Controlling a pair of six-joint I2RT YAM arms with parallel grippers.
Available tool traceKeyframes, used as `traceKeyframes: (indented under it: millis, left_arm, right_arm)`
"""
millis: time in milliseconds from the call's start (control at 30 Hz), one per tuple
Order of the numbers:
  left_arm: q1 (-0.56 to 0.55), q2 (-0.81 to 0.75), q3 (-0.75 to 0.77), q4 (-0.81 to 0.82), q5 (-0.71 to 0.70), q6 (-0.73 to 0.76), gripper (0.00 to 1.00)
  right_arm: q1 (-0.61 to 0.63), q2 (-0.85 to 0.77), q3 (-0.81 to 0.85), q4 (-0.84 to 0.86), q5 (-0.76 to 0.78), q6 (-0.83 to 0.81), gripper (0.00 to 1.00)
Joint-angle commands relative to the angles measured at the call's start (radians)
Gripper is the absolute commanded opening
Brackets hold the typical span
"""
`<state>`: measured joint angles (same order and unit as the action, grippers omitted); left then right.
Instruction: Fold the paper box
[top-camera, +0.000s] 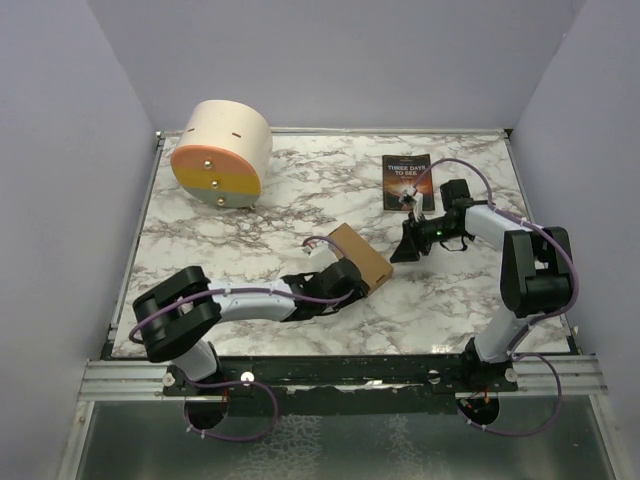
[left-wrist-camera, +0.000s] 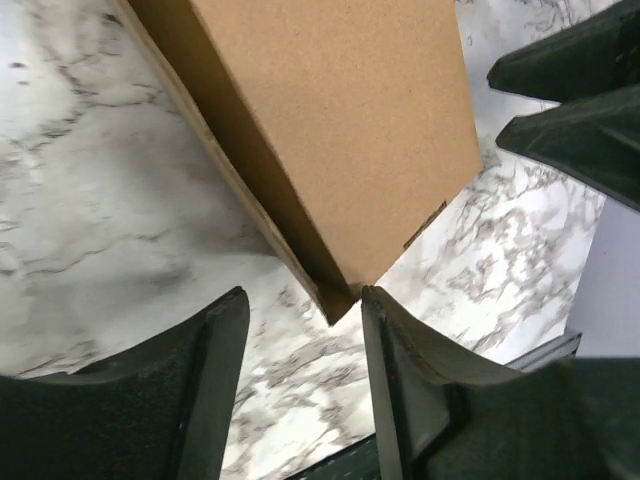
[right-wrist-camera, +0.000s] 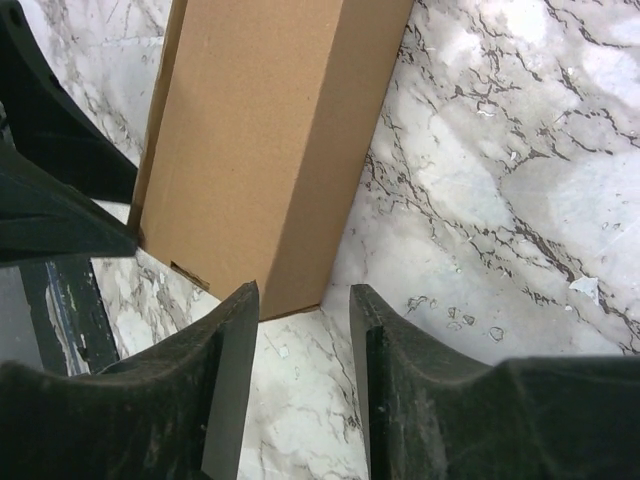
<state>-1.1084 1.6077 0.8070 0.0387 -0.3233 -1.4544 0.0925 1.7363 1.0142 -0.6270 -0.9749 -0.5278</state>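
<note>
Box (top-camera: 361, 256) sits mid-worktop (top-camera: 240, 225), already a closed brown block, not a flat sheet, lying at a slant between my two arms. Left tool (left-wrist-camera: 303, 305) is at one corner, fingers apart, the corner poking into the mouth of the gap and nothing clamped. Right tool (right-wrist-camera: 300, 300) is at the other corner of the same end, fingers apart too. The box's corner is just beside one finger (right-wrist-camera: 235, 340), and I can't tell whether it touches.

Handling, as I judge it: plain hollow cardboard, so light — a nudge would skate it across this smooth marble top. The panels look stiff flat-on, but a hard pinch on a broad face would likely dent it; the folded edges and corners are the strong parts. I'd take hold across the narrow thickness near an edge, one tool bracing each end so it can't swivel. A small tab line shows on the end face — I'd keep the fingers off that, since it might pop open.
</note>
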Motion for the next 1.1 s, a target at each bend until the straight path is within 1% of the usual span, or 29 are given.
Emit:
traceKeyframes:
  millis: [0, 100, 167, 233, 267, 300, 367, 433, 500, 600, 700, 767, 867, 967, 1067]
  left_arm:
    - [0.001, -0.151, -0.106, 0.090, -0.025, 0.280, 0.57]
    - [0.007, -0.284, -0.208, 0.220, -0.040, 0.500, 0.75]
    - [0.024, -0.375, -0.278, 0.295, -0.060, 0.585, 0.87]
    - [0.066, -0.452, -0.331, 0.350, -0.034, 0.656, 0.97]
    - [0.101, -0.492, -0.346, 0.370, 0.001, 0.687, 0.99]
    - [0.143, -0.513, -0.360, 0.387, 0.053, 0.708, 0.99]
    - [0.232, -0.544, -0.373, 0.390, 0.140, 0.699, 0.99]
    - [0.301, -0.555, -0.386, 0.410, 0.179, 0.664, 0.99]
    - [0.362, -0.545, -0.396, 0.451, 0.237, 0.625, 0.99]
    - [0.458, -0.497, -0.408, 0.519, 0.356, 0.544, 0.99]
    - [0.515, -0.441, -0.433, 0.604, 0.424, 0.468, 0.95]
    - [0.526, -0.410, -0.434, 0.626, 0.431, 0.445, 0.92]
    - [0.529, -0.376, -0.421, 0.607, 0.396, 0.418, 0.92]
    - [0.529, -0.346, -0.392, 0.540, 0.347, 0.382, 0.92]
    - [0.528, -0.303, -0.351, 0.462, 0.307, 0.347, 0.86]
  right_arm:
    - [-0.003, -0.042, 0.031, 0.000, 0.014, -0.017, 0.43]
    - [-0.007, -0.067, 0.048, 0.003, -0.008, -0.037, 0.46]
    - [-0.007, -0.083, 0.063, 0.015, -0.031, -0.041, 0.46]
    - [-0.007, -0.097, 0.081, 0.031, -0.069, -0.039, 0.47]
    - [-0.007, -0.105, 0.089, 0.043, -0.091, -0.034, 0.47]
    - [-0.005, -0.112, 0.096, 0.065, -0.114, -0.020, 0.49]
    - [-0.005, -0.122, 0.106, 0.137, -0.150, 0.046, 0.54]
    - [-0.002, -0.117, 0.104, 0.260, -0.151, 0.193, 0.61]
    - [0.008, -0.078, 0.116, 0.347, -0.159, 0.313, 0.62]
    - [0.036, 0.019, 0.201, 0.321, -0.187, 0.388, 0.62]
    - [0.065, 0.112, 0.270, 0.282, -0.181, 0.406, 0.62]
    - [0.088, 0.161, 0.298, 0.257, -0.150, 0.401, 0.62]
    - [0.110, 0.223, 0.331, 0.218, -0.127, 0.397, 0.61]
    - [0.122, 0.261, 0.345, 0.199, -0.120, 0.393, 0.59]
    - [0.132, 0.284, 0.350, 0.195, -0.119, 0.391, 0.56]
